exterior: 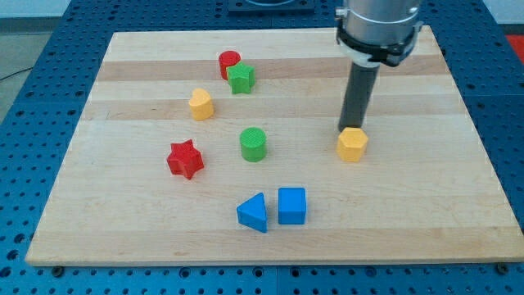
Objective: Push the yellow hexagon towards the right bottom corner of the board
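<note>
Right now the yellow hexagon (352, 144) sits on the wooden board (458, 205) in its right half, about mid-height, directly against my tip (347, 129), which meets the block at its upper left edge. I have no fingers to open or close: the arm ends in a plain dark rod, and it holds nothing, only touching the hexagon from the view's top-left side.

Going outward from my tip, the green cylinder (253, 144) stands to the view's left of it, well apart and at roughly the same height on the board. Below and to the left of my tip lie the blue cube (291, 206) and the blue triangular block (254, 213), just beside one another, the cube nearer to my tip. Farther left, the red star-shaped block (185, 159) rests beyond the green cylinder. Up and to the left of my tip, the green star-shaped block (241, 79) touches or nearly touches the red cylinder (228, 63), which sits just behind it toward the view's top. A second yellow block (201, 104), whose shape I cannot make out exactly, lies left of my tip and slightly higher, between the red star-shaped block and the red cylinder.
</note>
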Robot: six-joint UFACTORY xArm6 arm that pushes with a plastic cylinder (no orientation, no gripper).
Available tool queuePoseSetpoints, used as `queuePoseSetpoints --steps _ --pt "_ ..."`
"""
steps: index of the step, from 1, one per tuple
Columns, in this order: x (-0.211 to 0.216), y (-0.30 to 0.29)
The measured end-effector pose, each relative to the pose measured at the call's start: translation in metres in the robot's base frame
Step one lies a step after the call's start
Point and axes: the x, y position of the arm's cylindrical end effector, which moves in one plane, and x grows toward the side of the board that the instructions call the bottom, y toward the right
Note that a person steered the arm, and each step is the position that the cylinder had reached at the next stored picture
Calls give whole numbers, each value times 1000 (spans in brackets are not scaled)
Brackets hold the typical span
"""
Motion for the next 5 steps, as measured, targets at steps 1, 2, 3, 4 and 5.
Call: queuePoseSetpoints --steps 1,2,3,4,5 --pt "15 -29" --pt "35 -18" --pt "34 16" --pt "22 39" --pt "14 47"
